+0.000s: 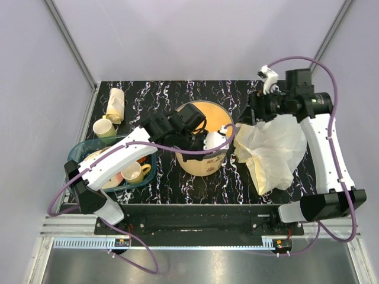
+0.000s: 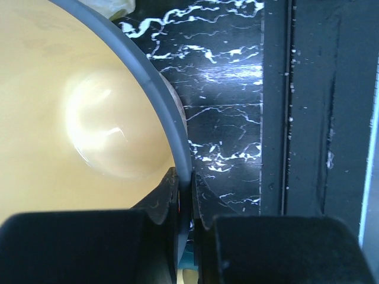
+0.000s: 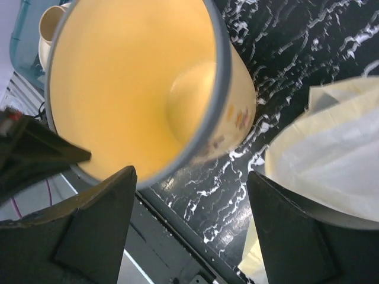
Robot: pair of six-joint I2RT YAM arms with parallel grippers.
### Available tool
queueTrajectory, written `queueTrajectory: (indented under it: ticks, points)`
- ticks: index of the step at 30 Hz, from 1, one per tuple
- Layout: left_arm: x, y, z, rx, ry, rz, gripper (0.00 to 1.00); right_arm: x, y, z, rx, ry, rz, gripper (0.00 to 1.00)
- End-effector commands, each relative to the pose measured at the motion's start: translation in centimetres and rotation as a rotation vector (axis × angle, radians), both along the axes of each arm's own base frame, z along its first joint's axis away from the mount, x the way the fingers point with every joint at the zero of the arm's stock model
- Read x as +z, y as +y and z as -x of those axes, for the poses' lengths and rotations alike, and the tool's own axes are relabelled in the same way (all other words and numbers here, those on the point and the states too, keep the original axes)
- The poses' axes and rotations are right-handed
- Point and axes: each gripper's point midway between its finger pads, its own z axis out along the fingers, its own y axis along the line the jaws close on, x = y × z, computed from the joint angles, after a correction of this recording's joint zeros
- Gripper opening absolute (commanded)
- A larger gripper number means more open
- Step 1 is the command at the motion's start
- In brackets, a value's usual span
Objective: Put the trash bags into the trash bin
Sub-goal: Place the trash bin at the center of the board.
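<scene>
Overhead, a black marble-patterned table (image 1: 177,183) fills the scene, with two white arms bolted at its 6 o'clock edge. Read as a clock face with 12 at the far edge, the trash bags (image 1: 273,151) are the largest item. They lie as a crumpled, pale yellowish sheet spread across the 3-to-4 o'clock area, outside the bin and just beside it.

The trash bin (image 1: 204,160), a cream-yellow bucket with a dark grey rim band, stands near the centre. The wrist views show its bare yellow interior.

The left gripper (image 2: 185,201) reaches in from 8 o'clock. Its jaws are drawn narrow and pinch the rim, with one finger inside the bin wall and one outside.

The right gripper (image 3: 190,177) hangs at about 2 o'clock. Its two dark fingers (image 3: 100,225) are spread wide and hold nothing, with the bin's mouth and a corner of the plastic sheet below them.

A teal tray (image 1: 80,151) sits at 8 to 9 o'clock, with a yellow mug (image 1: 135,173) in it. A pale cream roll (image 1: 115,105) lies at 10 to 11 o'clock, and a second yellow cup (image 1: 103,127) stands just beside it.

A small dark print (image 3: 240,118) on the bin's side is too blurred to read. No other lettering or brand can be made out.
</scene>
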Motion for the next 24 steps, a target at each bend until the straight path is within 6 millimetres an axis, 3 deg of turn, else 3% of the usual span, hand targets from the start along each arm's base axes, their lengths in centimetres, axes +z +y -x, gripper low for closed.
queueTrajectory:
  ticks: [1,6,11,12,16,18,19,21,24]
  points:
    - [2.8,-1.5,2.1,-0.084,-0.02,0.058,0.08,1.1,2.1,-3.0,-0.041,-0.044,0.033,0.84]
    - [2.9,-1.5,1.7,-0.066,-0.031,0.043,0.08,-2.6,2.9,-4.9,-0.027,0.016,0.145,0.76]
    - [2.2,-1.1,1.8,-0.079,-0.043,0.025,0.1,-4.9,3.3,-4.4,0.015,0.064,0.174,0.74]
    - [2.1,-1.2,1.9,-0.087,-0.052,0.025,0.1,-5.0,3.4,-4.2,0.025,0.073,0.168,0.67]
    - [1.3,-0.9,1.9,-0.099,-0.091,0.007,0.11,-5.5,4.5,-3.4,0.072,0.142,0.121,0.61]
    - [0.8,-0.7,1.9,-0.094,-0.093,0.0,0.11,-5.6,4.9,-3.0,0.09,0.166,0.106,0.35]
    - [0.7,-0.6,1.8,-0.086,-0.093,-0.001,0.12,-5.7,4.7,-3.1,0.082,0.162,0.112,0.13]
    - [0.9,-0.5,1.8,-0.074,-0.095,0.004,0.2,-5.0,4.7,-3.2,0.076,0.125,0.111,0.0]
    - [1.7,-0.7,2.0,-0.059,-0.087,0.035,0.25,-4.5,4.7,-3.0,0.081,0.102,0.117,0.0]
